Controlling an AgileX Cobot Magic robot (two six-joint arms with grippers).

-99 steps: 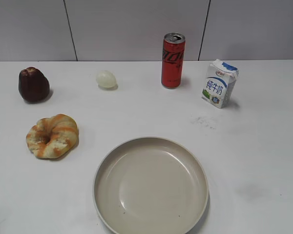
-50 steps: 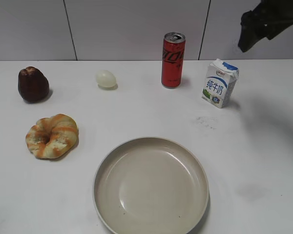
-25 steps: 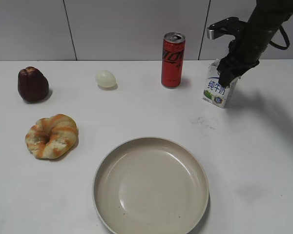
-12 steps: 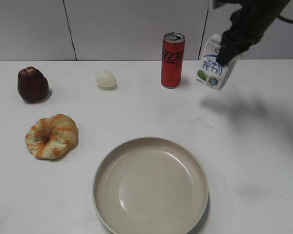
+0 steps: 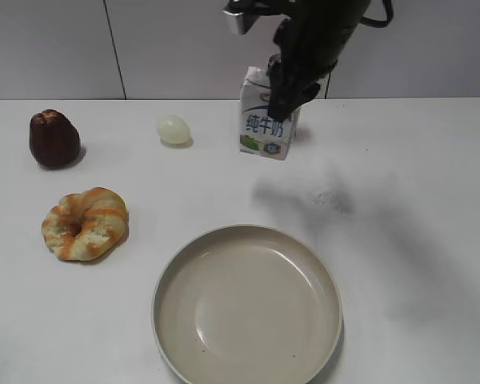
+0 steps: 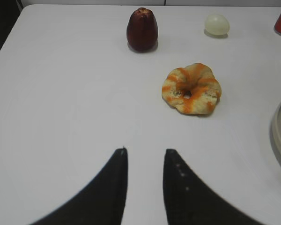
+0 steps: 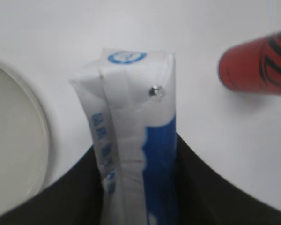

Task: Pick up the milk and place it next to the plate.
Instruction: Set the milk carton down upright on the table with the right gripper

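Note:
The milk [image 5: 264, 124] is a small white carton with blue characters and a green base patch. My right gripper [image 5: 286, 84] is shut on its top and holds it in the air, in front of the red can, above the table behind the plate [image 5: 248, 306]. In the right wrist view the milk [image 7: 131, 131] sits between the black fingers [image 7: 138, 187], with the plate's rim [image 7: 18, 140] at the left. My left gripper [image 6: 144, 157] is open and empty over bare table at the left, out of the exterior view.
A red can [image 7: 257, 65] stands at the back, mostly hidden behind the milk in the exterior view. An egg [image 5: 174, 129], a dark red fruit [image 5: 54, 138] and a bread ring [image 5: 86, 223] lie on the left half of the white table.
My right arm came in from the upper right, closed on the milk, lifted it off the table and carried it left, in front of the can. The left gripper's earlier state is not shown.

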